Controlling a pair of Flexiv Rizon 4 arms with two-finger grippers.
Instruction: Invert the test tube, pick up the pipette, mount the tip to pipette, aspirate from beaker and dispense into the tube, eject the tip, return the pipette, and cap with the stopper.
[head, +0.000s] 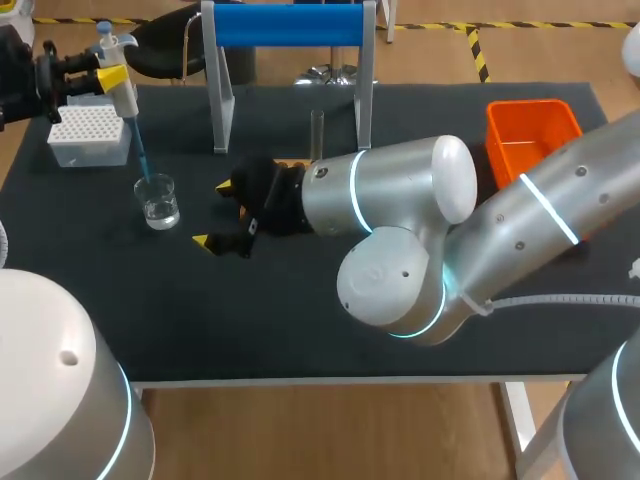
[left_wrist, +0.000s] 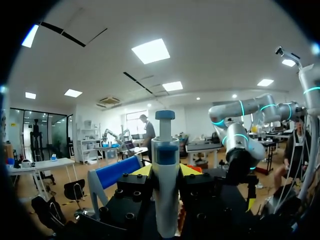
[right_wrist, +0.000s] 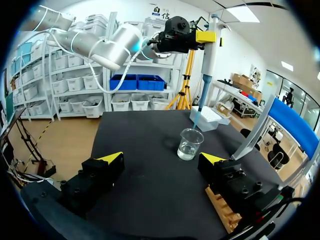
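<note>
The pipette (head: 124, 95) is gripped by the left gripper (head: 108, 78) over the far left corner of the tabletop (head: 200, 330), with its tip at the beaker (head: 157, 200). The right gripper (head: 213, 213) is held open and empty beside the beaker.

Risk: air is aspirated if the tip is not submerged, and a sideways move tips the beaker.

Tip height over the water is shown in the right wrist view. The clamped pipette body is shown in the left wrist view.
</note>
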